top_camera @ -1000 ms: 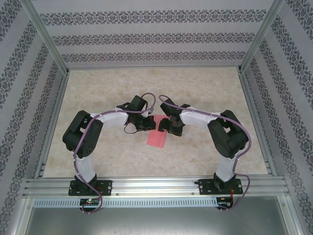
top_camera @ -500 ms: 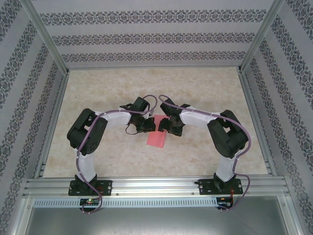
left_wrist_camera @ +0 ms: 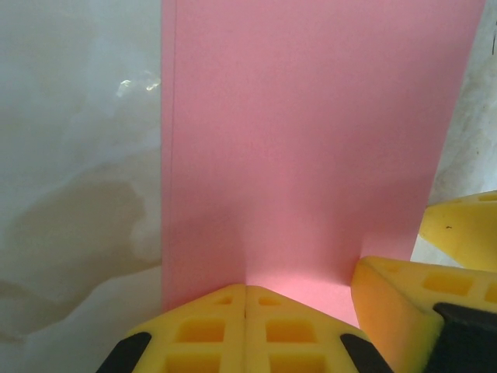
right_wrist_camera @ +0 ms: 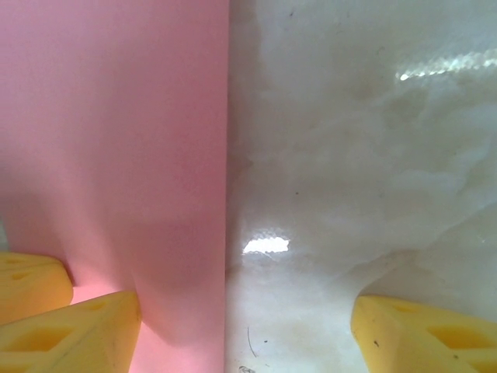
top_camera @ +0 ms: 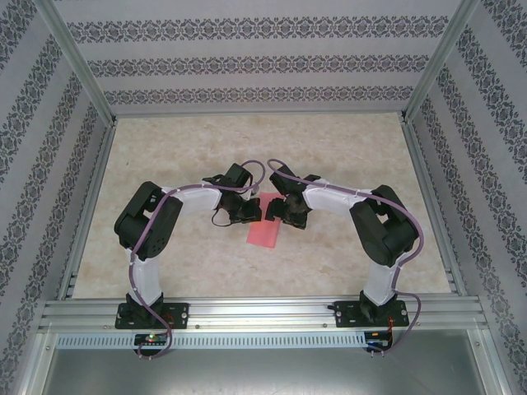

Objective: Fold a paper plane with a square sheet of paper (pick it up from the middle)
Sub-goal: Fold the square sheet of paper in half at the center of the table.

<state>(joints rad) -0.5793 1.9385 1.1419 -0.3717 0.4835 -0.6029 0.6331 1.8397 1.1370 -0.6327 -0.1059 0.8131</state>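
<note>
pressing the first lengthwise fold flat looks like the step in hand: the pink sheet [top_camera: 264, 234] lies on the bench [top_camera: 354, 156] as a narrow rectangle rather than a square, midway between the two arms, its middle lying between both sets of fingers. the left fingers [left_wrist_camera: 245, 299] are shut tight together, tips down about the middle of the paper's length, where a soft shadowed dimple suggests they bear on it rather than pinch it. the right fingers [right_wrist_camera: 85, 326] stand apart, one resting over the sheet's middle part and the other out on bare bench, so nothing is gripped on that side. in the left wrist view a faint second line runs just inside the sheet's long left edge, which i read as two layers not quite flush. the surface is otherwise smooth and matte, with no diagonal creases and no pointed nose, so the plane seems at an early stage. next, by my judgement, the crease wants a firm stroke along its length while one set of fingers pins the sheet, then a corner must be lifted for the nose folds. thin paper on a glossy bench may skid or spring open if the pinning pressure eases.
</note>
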